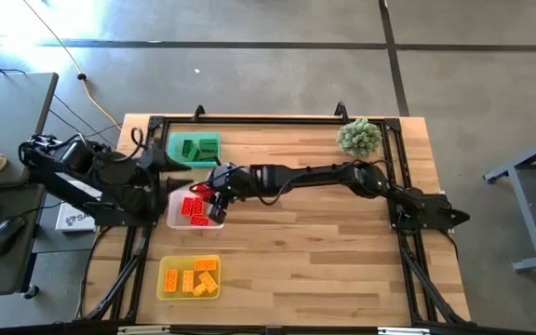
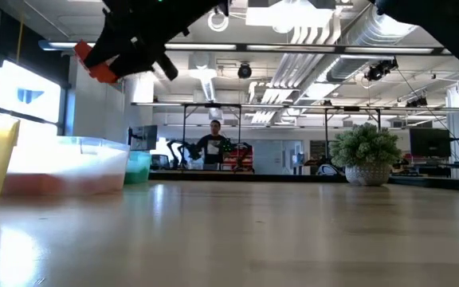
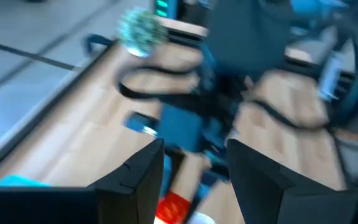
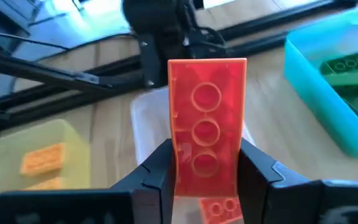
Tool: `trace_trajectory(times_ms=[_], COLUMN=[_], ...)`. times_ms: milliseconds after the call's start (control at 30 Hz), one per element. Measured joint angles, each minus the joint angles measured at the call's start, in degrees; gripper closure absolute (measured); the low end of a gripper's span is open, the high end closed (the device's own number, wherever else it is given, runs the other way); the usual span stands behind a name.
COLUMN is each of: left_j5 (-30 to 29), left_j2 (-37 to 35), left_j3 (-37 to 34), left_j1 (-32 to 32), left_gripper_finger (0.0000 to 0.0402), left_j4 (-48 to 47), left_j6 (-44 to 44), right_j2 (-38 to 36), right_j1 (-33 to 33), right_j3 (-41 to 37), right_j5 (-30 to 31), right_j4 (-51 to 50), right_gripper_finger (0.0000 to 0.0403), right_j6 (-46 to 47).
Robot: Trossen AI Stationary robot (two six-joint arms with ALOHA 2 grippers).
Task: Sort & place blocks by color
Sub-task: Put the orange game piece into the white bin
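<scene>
A red block [image 4: 207, 106] is lifted above the clear tray [image 1: 177, 221], with my right gripper [image 4: 205, 152] shut on it; the low view shows this block [image 2: 94, 65] high over the table. More red blocks [image 1: 193, 207] lie in the clear tray. Green blocks [image 1: 196, 147] lie in the green tray [image 1: 175, 140], and orange-yellow blocks [image 1: 194, 277] in the yellow tray [image 1: 164, 290]. My left gripper [image 3: 194, 149] stands open beside the trays at the table's left edge, with nothing between its fingers. My right gripper pinches the red block by its two long sides [image 4: 178, 158] between its two fingers [image 4: 157, 167], at the block's near end. The fingers come from the table's right, slanting down, and lie along the block. The block sticks out past the fingertips, hollow underside up, clear of the tray.
A spiky pale green plant [image 1: 359, 137] stands at the table's far right corner. The three trays line the table's left side. A black frame [image 1: 249, 119] runs round the table's edges. Bare wood [image 1: 314, 251] fills the middle and right. A person [image 2: 213, 147] stands far behind the table.
</scene>
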Motion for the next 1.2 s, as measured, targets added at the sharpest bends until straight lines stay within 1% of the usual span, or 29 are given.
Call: trace_trajectory(times_ms=[100, 133, 200, 400, 467, 533, 600, 733, 800, 900, 1033, 1100, 1200], left_j5=[-3.9, -4.8, -5.5, -4.9, -3.3, -1.1, 0.0, 0.1, 0.1, 1.4, 2.8, 3.6, 5.3], left_j2=[-0.3, -0.3, -0.3, -0.2, -0.2, -0.2, -0.3, -0.9, -1.4, -2.2, -3.5, -4.0, -5.0], left_j3=[0.0, 0.0, 0.0, 0.0, 0.0, -0.1, -0.9, -4.6, -7.3, -11.7, -15.6, -16.4, -16.5], left_j1=[2.5, 3.3, 4.9, 8.6, 9.6, 10.4, 11.0, 11.6, 11.8, 11.8, 11.8, 11.8, 11.8], left_gripper_finger=[0.0241, 0.0241, 0.0241, 0.0241, 0.0241, 0.0241, 0.0241, 0.0241, 0.0241, 0.0241, 0.0241, 0.0241, 0.0241], left_j4=[0.0, 0.0, 0.0, 0.0, 0.0, 0.1, 0.7, 3.1, 6.6, 11.8, 17.3, 18.1, 18.7], left_j6=[0.0, 0.0, 0.0, 0.0, -0.1, -0.1, -0.6, -2.7, -3.5, -4.1, -4.2, -3.9, -2.1], right_j2=[1.4, 1.6, 2.1, 3.8, 4.9, 5.3, 5.9, 5.9, 5.9, 5.9, 5.9, 5.9, 5.9], right_j1=[-1.0, -1.2, -1.6, -1.9, -1.9, -2.0, -2.2, -2.9, -3.0, -3.3, -3.4, -3.4, -3.4], right_j3=[-0.1, -0.1, -0.1, -0.1, -0.1, -0.1, -0.1, -0.1, -0.1, -0.1, -0.1, -0.1, 0.0], right_j5=[-0.3, -0.7, -1.1, -5.8, -7.3, -8.5, -9.1, -10.4, -10.5, -10.2, -10.2, -10.3, -10.9], right_j4=[3.3, 3.0, 4.0, 1.7, 2.2, -0.1, 0.1, -0.7, -0.8, 0.1, -0.3, -0.3, -0.4], right_gripper_finger=[0.0304, 0.0304, 0.0304, 0.0304, 0.0304, 0.0304, 0.0304, 0.0301, 0.0283, 0.024, 0.0191, 0.0177, 0.0169], right_j6=[0.1, 0.1, 0.0, -0.5, -0.5, -1.0, -1.5, -2.8, -3.8, -4.5, -1.5, -0.7, 0.5])
